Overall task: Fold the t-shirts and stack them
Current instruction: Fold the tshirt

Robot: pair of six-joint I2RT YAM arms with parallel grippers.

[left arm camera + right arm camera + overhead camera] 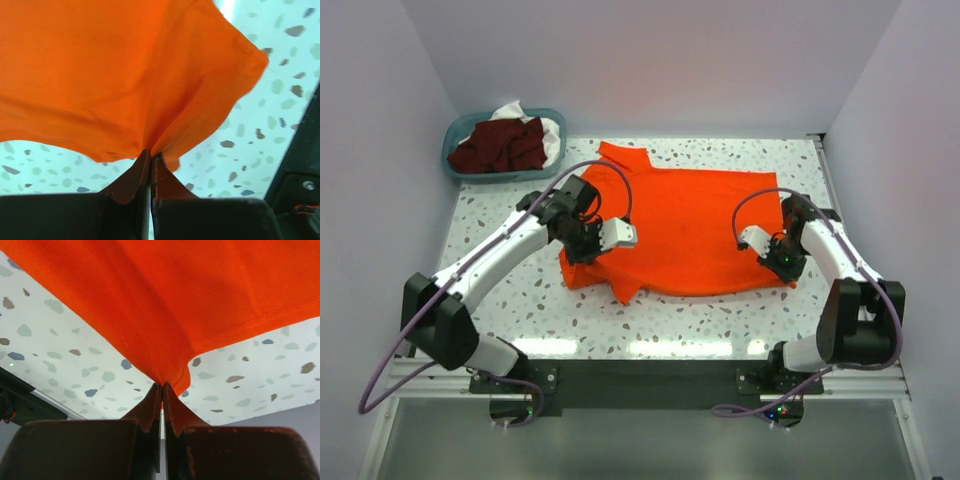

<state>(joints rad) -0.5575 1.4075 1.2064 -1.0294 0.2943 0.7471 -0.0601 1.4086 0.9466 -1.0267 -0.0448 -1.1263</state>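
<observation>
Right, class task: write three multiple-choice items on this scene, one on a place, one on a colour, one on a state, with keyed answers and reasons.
1. Where is the teal basket? A far left; B near right; C centre.
2. What colour is the spread t-shirt? A maroon; B orange-red; C white.
3. How is the left gripper? A wide open; B shut on the t-shirt's edge; C inside the basket.
Answers: 1 A, the top view shows it far left. 2 B, bright orange-red cloth lies spread. 3 B, the wrist view shows its jaws pinching a fold.
</observation>
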